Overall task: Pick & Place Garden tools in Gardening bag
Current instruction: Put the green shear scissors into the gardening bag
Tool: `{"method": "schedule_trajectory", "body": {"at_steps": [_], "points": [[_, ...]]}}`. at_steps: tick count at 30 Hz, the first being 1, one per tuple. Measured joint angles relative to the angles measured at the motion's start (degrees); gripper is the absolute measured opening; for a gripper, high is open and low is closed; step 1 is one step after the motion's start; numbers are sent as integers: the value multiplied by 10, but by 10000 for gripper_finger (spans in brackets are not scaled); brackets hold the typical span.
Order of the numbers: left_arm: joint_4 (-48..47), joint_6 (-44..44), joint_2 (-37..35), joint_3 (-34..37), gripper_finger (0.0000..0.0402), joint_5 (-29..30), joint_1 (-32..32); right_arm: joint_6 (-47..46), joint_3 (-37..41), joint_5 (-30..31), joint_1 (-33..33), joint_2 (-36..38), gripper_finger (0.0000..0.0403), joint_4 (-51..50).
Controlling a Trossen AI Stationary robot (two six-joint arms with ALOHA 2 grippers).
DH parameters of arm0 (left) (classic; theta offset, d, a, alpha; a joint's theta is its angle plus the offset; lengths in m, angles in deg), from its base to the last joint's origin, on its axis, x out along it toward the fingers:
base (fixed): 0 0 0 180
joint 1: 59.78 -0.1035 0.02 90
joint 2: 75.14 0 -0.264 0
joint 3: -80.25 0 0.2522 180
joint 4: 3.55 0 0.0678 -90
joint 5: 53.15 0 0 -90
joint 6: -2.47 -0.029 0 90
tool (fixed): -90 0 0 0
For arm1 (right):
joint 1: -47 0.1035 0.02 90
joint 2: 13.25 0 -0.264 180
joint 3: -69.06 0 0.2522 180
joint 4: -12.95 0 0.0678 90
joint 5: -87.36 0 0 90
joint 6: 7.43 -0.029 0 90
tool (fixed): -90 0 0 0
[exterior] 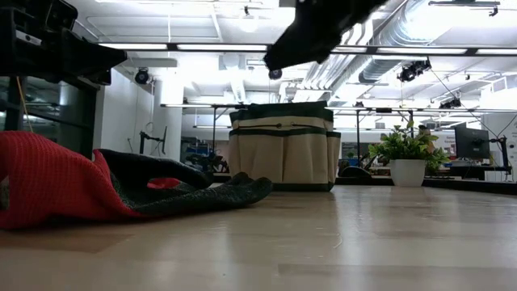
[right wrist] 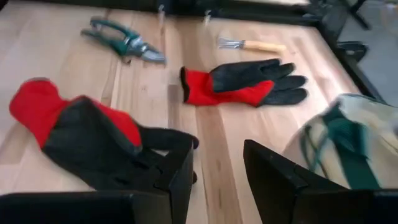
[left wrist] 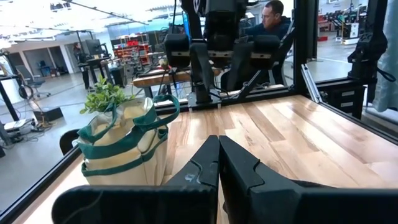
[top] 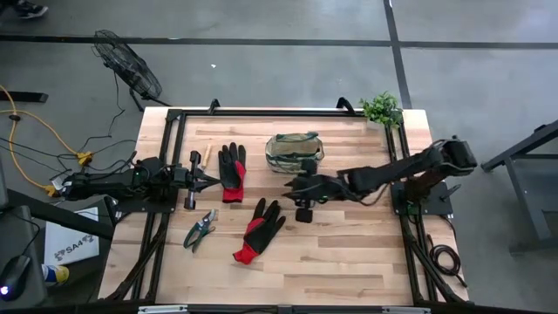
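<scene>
The olive-tan gardening bag (top: 295,150) stands upright on its base at the table's far middle; it also shows in the low view (exterior: 283,149). One black-and-red glove (top: 232,170) lies flat left of the bag, and another (top: 259,228) lies nearer the front. Green-handled pruners (top: 200,228) lie at the front left. A small wooden-handled rake (right wrist: 255,45) lies near the far glove. My right gripper (right wrist: 217,155) is open and empty, above the table between the bag and the near glove (right wrist: 81,137). My left gripper (left wrist: 217,146) is shut and empty, left of the far glove.
A green potted plant (top: 382,108) stands at the far right corner. Black frame rails (top: 166,157) run along the table's left, far and right sides. Bare wood lies at the front right (top: 349,253). A person sits beyond the table in the left wrist view (left wrist: 270,18).
</scene>
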Motion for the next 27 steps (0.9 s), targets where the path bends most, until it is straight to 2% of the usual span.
{"method": "schedule_trajectory", "body": {"at_steps": [8,15,18,22,27], "points": [[-1,0,0,0,1,0,0,-10,149,50,6,140,135,22],[-1,0,0,0,1,0,0,-129,277,50,10,282,135,48],[-1,0,0,0,1,0,0,-147,336,50,19,343,135,66],[-1,0,0,0,1,0,0,-152,406,50,44,422,135,141],[-1,0,0,0,1,0,0,-147,447,53,69,504,135,164]]}}
